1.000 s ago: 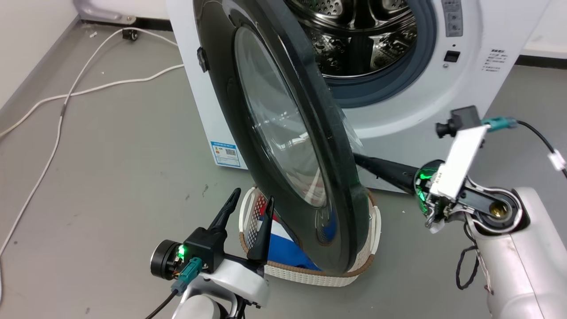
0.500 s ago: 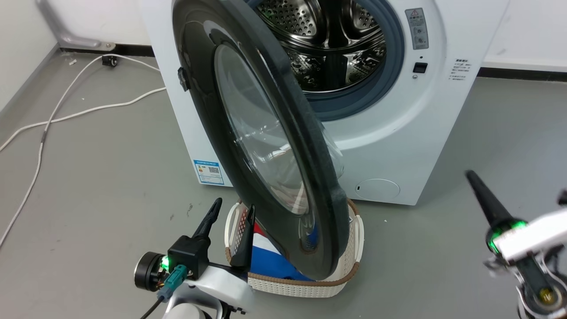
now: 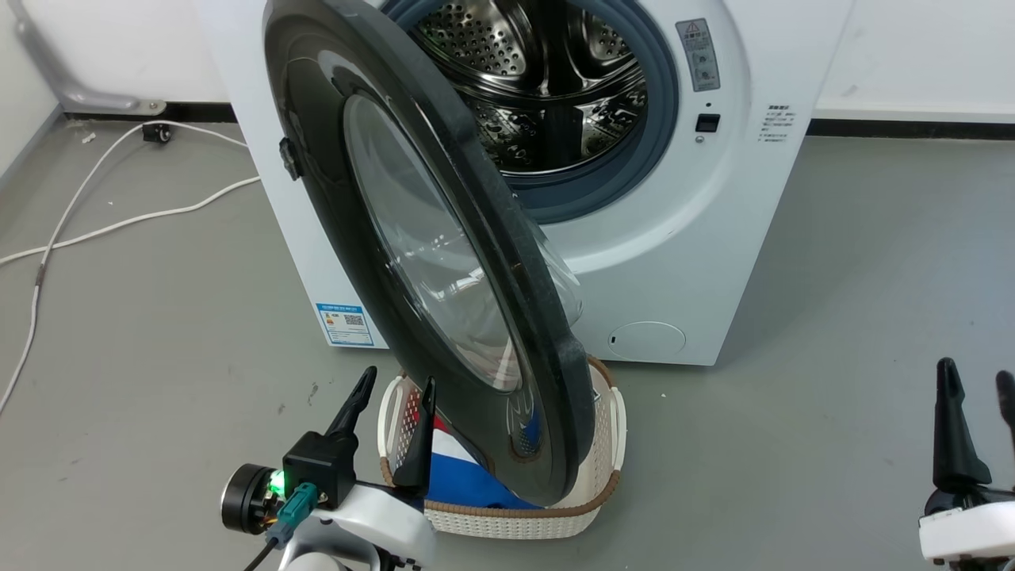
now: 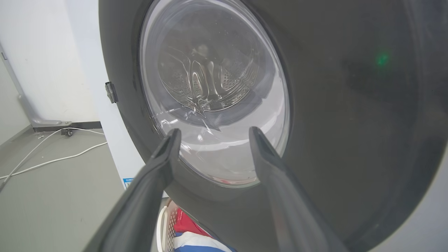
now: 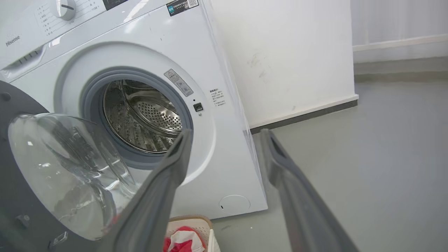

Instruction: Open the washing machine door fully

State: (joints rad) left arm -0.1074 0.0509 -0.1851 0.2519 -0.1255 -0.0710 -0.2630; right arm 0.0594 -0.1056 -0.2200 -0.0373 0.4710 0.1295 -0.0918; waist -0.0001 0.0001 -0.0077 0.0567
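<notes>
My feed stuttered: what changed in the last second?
The right tool drew back from behind the door to the robot's right, open and clear of it. The head view shifted too. The door stays half open over the basket; the left tool stays open beside that basket.

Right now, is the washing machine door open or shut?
Open. The washing machine door stands swung out from the front, leaving the steel drum and grey rubber ring uncovered. Whether fully open, I cannot tell.

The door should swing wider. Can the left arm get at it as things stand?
Probably yes. The open left pincer points at the door, at its outer face, close by, with nothing showing between them. The basket sits lower.
</notes>
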